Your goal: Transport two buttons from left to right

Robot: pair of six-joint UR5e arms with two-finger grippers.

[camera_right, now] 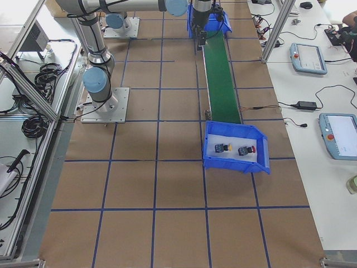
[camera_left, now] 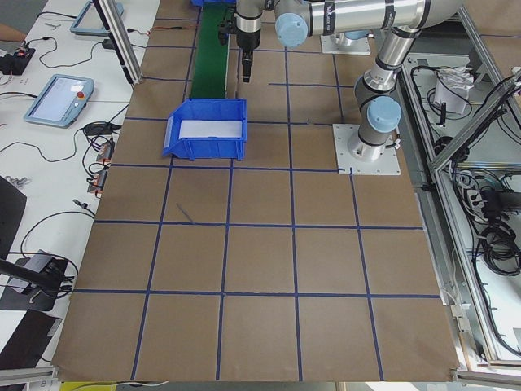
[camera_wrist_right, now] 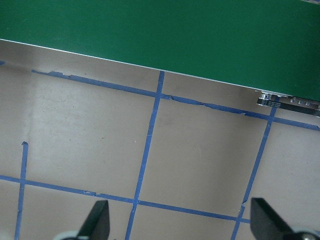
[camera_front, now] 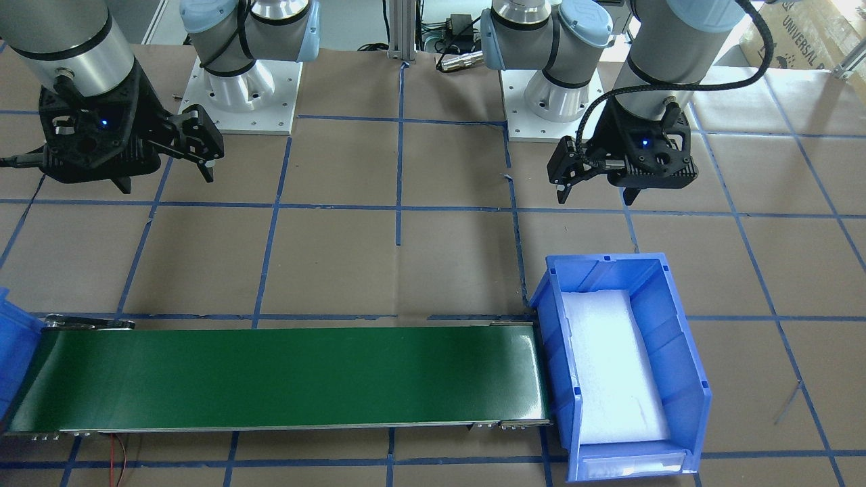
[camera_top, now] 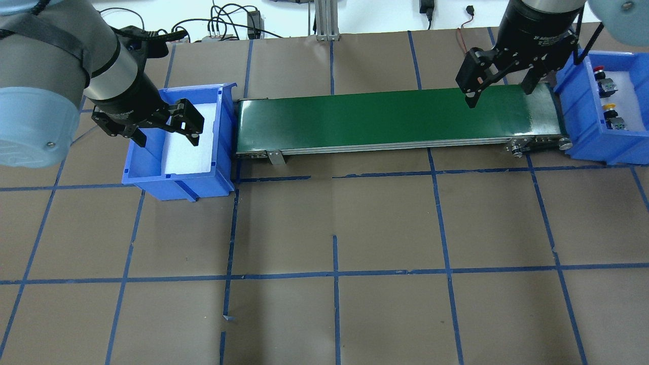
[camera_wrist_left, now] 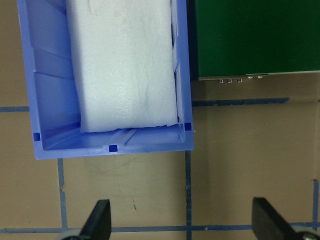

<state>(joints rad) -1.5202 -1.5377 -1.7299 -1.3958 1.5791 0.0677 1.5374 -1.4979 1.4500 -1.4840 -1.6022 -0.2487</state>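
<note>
Red-capped button and yellow-capped button, both with blocky dark bodies, sit apart on white foam in the right blue bin. Left fingers are spread wide and empty over the table by the left blue bin. Right fingers are wide too, beside the green conveyor.

We're looking at a robotics lab, with robot arms sitting bolted to a paper-covered table gridded in blue tape, a green conveyor running along the top, a teach pendant lying on the left-edge bench, an aluminium post standing upper left, and cables trailing at right.
</note>
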